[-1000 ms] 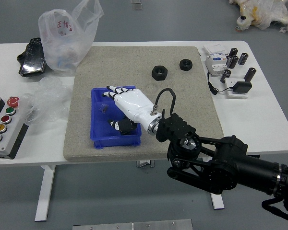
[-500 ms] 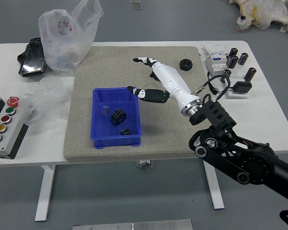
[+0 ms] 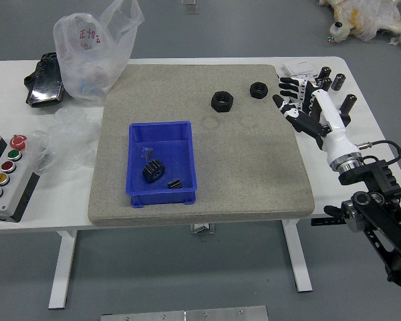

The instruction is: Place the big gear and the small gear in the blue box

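The big black ridged gear (image 3: pixel 154 170) lies inside the open blue plastic box (image 3: pixel 162 198), in the near half of its floor, and the small black ridged gear (image 3: pixel 176 184) lies just beside it, a little nearer the robot and further right. Behind the big gear is a small, partly clear object (image 3: pixel 147 153), too small to make out. The box stands on the left part of a greyish-beige mat (image 3: pixel 254 174), which covers the middle of the white tabletop (image 3: pixel 80 207). Toward the mat's far edge sit two black nut-shaped rings, the larger (image 3: pixel 222 101) left of the smaller (image 3: pixel 258 90). The white-and-black right hand (image 3: pixel 327 120) is over the table's right side, well apart from the box, its fingers spread and gripping nothing. Around it are black cylinders (image 3: pixel 338 82), partly hidden. Along the left side are a grey control box with coloured buttons (image 3: pixel 17 194), crumpled clear plastic (image 3: pixel 67 137), a glossy black tray-like object (image 3: pixel 45 83) and an upright translucent plastic bag (image 3: pixel 93 57).
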Controlling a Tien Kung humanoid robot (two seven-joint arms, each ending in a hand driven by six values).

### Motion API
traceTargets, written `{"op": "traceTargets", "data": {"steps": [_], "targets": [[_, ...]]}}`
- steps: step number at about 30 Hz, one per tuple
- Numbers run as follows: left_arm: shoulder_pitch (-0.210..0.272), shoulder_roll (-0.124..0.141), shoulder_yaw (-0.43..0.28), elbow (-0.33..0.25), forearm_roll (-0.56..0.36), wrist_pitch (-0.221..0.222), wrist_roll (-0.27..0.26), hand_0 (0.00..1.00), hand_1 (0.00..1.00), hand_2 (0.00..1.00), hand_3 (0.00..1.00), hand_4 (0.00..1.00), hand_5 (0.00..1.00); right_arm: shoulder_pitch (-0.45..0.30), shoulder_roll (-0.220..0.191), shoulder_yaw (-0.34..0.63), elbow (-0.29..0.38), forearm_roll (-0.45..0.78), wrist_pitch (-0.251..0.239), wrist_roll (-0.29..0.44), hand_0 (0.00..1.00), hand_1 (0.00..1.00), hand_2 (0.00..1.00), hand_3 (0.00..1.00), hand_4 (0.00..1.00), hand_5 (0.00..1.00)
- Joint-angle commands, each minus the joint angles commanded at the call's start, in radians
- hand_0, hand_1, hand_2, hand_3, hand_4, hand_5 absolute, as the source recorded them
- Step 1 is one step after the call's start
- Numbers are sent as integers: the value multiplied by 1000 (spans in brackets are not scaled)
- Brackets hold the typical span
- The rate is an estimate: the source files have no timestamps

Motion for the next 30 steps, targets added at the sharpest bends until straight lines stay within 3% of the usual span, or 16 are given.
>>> {"op": "traceTargets", "data": {"steps": [1,2,7,8,11,13,14,19,20,30], "targets": [[-1,1,0,0,0,-1,1,708,536,537,701,724,599,-8,0,17,-3,29,4,11,558,730,738,714,792,494],[-1,2,0,0,1,-3,2,708,453,506,699,724,598,-15,0,32,-5,64,8,21,564,721,732,707,792,494],[-9,8,13,1,-10,-9,2,708,453,506,699,724,598,-21,-1,68,-5,188,14,39,564,721,732,707,792,494],[-10,9,17,2,-13,-10,1,707,378,437,695,723,593,-21,-1,72,-5,207,15,41,564,716,731,704,804,497],[-15,11,25,3,-21,-9,0,707,378,437,695,723,593,-25,1,84,-5,252,18,45,564,716,731,704,804,497],[-16,10,26,3,-21,-9,1,707,378,437,695,723,593,-29,4,92,-6,269,21,49,564,716,731,704,804,497],[-16,9,25,4,-20,-9,3,704,334,362,692,724,592,-32,5,96,-8,275,22,51,566,702,708,698,806,490],[-13,7,17,6,-9,-9,13,704,334,362,692,724,592,-41,8,111,-13,293,27,56,566,702,708,698,806,490],[-13,7,16,6,-7,-9,15,706,301,277,686,721,586,-42,7,113,-14,295,28,56,555,691,695,696,816,516],[-18,4,17,7,-9,-11,29,699,243,239,672,714,574,-46,8,132,-17,295,30,56,559,685,691,692,817,513]]}}
